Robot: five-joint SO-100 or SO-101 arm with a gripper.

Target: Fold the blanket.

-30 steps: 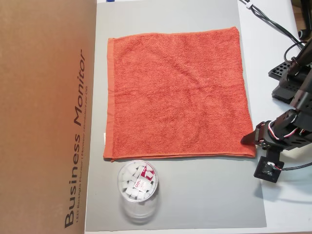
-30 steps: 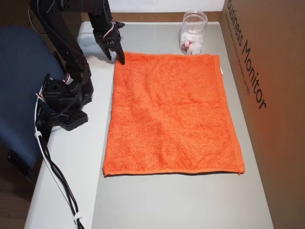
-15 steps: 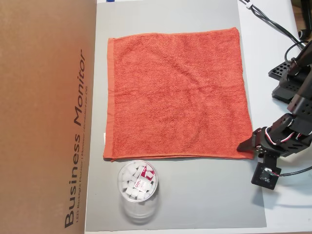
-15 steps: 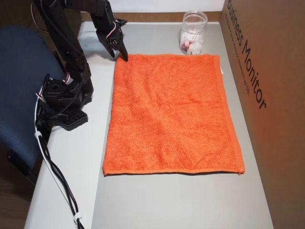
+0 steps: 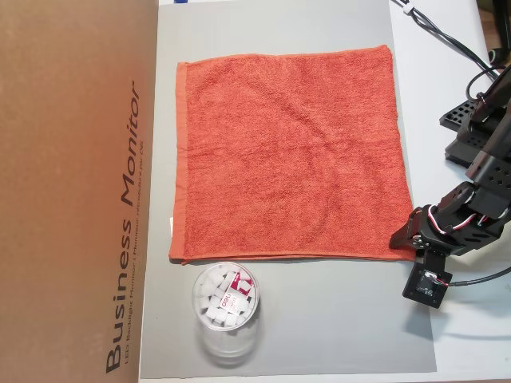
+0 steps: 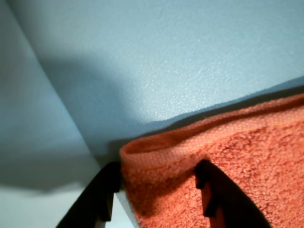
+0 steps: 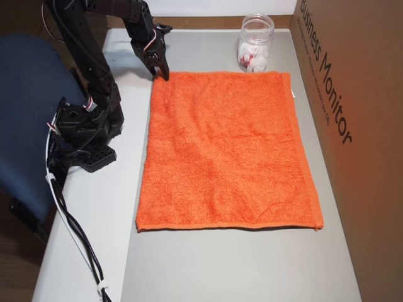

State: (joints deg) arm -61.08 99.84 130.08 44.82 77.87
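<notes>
The orange-red blanket [image 5: 287, 152] lies flat and spread out on the grey mat [image 5: 319, 319], also seen in the other overhead view [image 7: 227, 151]. My gripper [image 5: 401, 239] is down at the blanket's corner, the lower right one in this overhead view and the top left one in the other overhead view [image 7: 164, 75]. In the wrist view the hemmed corner of the blanket [image 6: 247, 156] sits between the two dark fingertips [image 6: 107, 190], which stand apart on either side of it. The gripper [image 6: 159, 190] is open around the corner, which is slightly raised at its hem.
A clear plastic cup [image 5: 226, 299] with white pieces stands just off the blanket's edge, also visible [image 7: 255, 47]. A large cardboard box [image 5: 72, 191] borders the mat. The arm's base [image 7: 85, 132] sits beside a blue chair [image 7: 25, 113], with cables trailing.
The gripper has slid along the blanket's side edge to its corner. The blanket itself has not moved.
</notes>
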